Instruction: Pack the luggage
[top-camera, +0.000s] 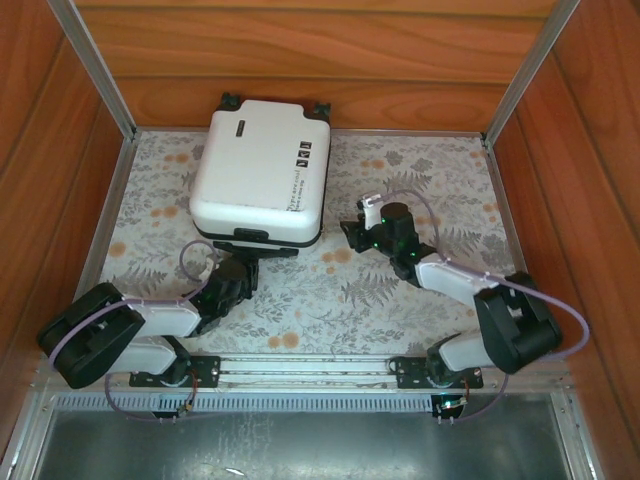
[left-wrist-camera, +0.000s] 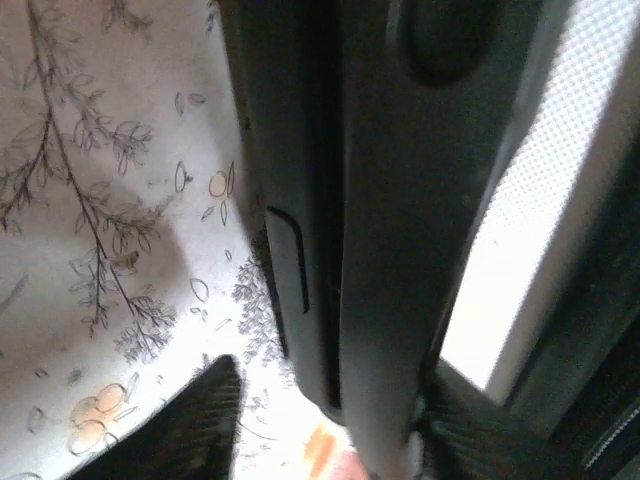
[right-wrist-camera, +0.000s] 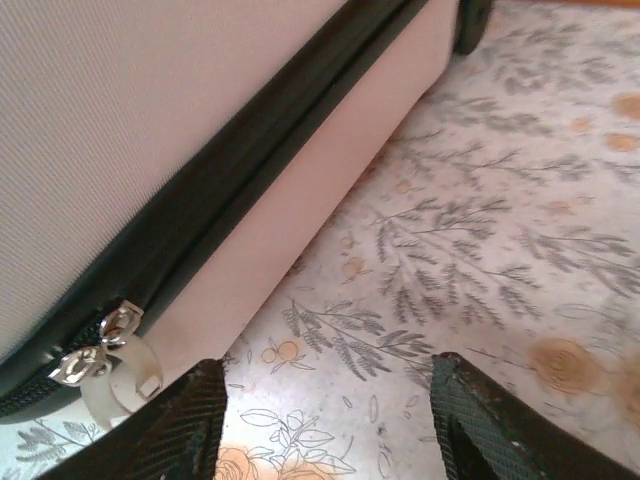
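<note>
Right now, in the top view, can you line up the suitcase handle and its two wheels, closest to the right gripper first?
1. Handle, near edge, left of the right gripper.
2. Right wheel, far edge.
3. Left wheel, far-left corner.

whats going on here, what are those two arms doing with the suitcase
Two robot arms are working on a closed white luggage lying flat on the floral table. The left tool is at the black handle on the luggage's near end, open with the bar between its tips. The right tool is open beside the luggage's right side, close to the zipper pulls, holding nothing.
</note>
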